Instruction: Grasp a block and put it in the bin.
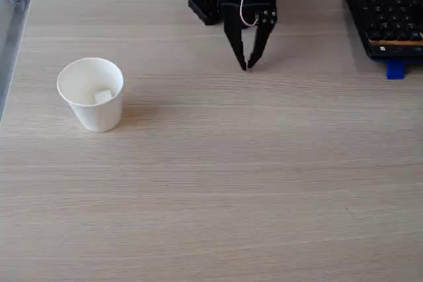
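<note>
The small white block lies inside the paper cup that serves as the bin, resting low against the inner wall on the side nearer the camera, so the placing looks done and nothing of the task seems left but for the arm to stand clear. The cup stands upright on the left part of the table, its round rim open to the fixed view and its body tapering toward the base; it is thin matte white paper, and it throws a soft shadow to its right. The block is a pale cube, far smaller than the cup, with 1 lighter face turned upward.

The gripper sits at the far middle of the table, well apart from the cup, with its 2 black fingers pointing down toward the wood and their tips nearly meeting. It holds nothing (the jaws read as closed, or very nearly so). A white and red wire loops across its body. This tucked posture near the arm's base looks like a rest position.

The table is pale wood-grain laminate with fine horizontal streaks. A black keyboard lies at the far right, with a small blue rectangular piece just below it
</note>
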